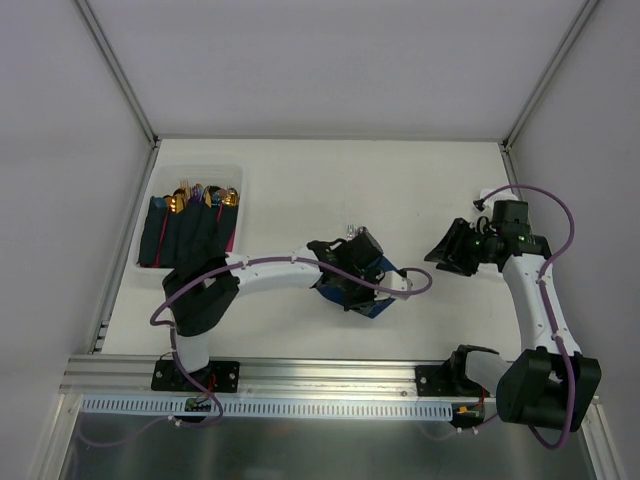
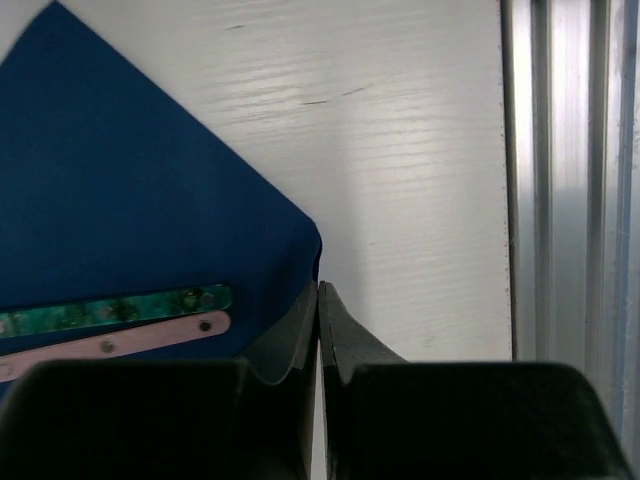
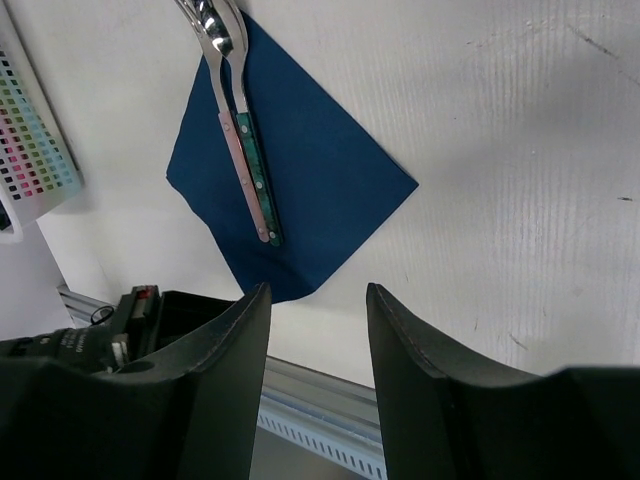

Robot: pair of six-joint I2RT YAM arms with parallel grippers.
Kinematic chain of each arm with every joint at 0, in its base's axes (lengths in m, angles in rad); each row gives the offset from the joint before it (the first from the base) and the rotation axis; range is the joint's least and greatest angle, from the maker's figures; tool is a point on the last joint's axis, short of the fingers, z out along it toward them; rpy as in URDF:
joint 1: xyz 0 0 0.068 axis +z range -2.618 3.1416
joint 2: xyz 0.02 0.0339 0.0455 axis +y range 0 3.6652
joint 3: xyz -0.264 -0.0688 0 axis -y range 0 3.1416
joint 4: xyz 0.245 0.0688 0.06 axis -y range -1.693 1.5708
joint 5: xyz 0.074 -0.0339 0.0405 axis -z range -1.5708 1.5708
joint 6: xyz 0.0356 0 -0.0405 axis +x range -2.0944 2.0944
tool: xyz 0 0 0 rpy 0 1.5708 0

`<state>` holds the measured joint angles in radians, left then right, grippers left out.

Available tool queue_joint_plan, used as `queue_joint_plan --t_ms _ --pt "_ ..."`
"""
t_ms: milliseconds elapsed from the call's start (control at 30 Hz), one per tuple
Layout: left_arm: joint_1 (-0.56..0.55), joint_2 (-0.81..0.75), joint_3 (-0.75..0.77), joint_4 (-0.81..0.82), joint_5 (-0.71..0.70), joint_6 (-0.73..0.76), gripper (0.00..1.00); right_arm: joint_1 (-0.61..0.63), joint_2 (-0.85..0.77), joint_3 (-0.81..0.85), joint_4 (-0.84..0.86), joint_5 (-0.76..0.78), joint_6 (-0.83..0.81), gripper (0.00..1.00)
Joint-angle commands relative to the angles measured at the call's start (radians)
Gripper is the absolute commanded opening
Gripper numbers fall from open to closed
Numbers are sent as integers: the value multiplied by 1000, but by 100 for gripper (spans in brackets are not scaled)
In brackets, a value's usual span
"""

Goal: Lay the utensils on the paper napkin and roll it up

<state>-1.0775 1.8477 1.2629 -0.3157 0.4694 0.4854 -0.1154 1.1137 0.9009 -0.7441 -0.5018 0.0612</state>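
The navy paper napkin point(image 1: 382, 270) lies flat mid-table, corner-on. Two utensils point(image 3: 245, 150) with silver heads and slim pink and green handles lie side by side on it. Their handles also show in the left wrist view point(image 2: 110, 325). My left gripper point(image 1: 355, 295) is over the napkin's near part. In its wrist view the jaws point(image 2: 319, 290) are shut on the napkin's point(image 2: 130, 180) near corner edge, which curls up between them. My right gripper point(image 1: 447, 250) is open and empty, raised to the right of the napkin point(image 3: 300, 170), clear of it point(image 3: 318, 295).
A clear bin point(image 1: 150, 215) at the back left holds several dark blue rolls with gold and multicoloured cutlery heads point(image 1: 195, 195). The aluminium rail point(image 2: 570, 200) runs along the table's near edge. The bin's perforated side shows beyond the napkin in the right wrist view.
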Motion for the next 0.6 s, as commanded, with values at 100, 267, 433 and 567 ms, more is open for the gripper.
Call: queue_joint_plan --t_ms 100,267,433,567 --pt "71 28 87 -33 55 18 0 -9 2 -33 9 -18 -14 46" --pt "114 64 136 -34 61 28 0 -7 -6 -75 25 -33 -8 46" --pt "154 107 167 -34 57 32 0 2 -26 -144 55 -60 20 42" --pt "171 133 184 -34 57 33 0 23 -38 -204 121 -98 69 32"
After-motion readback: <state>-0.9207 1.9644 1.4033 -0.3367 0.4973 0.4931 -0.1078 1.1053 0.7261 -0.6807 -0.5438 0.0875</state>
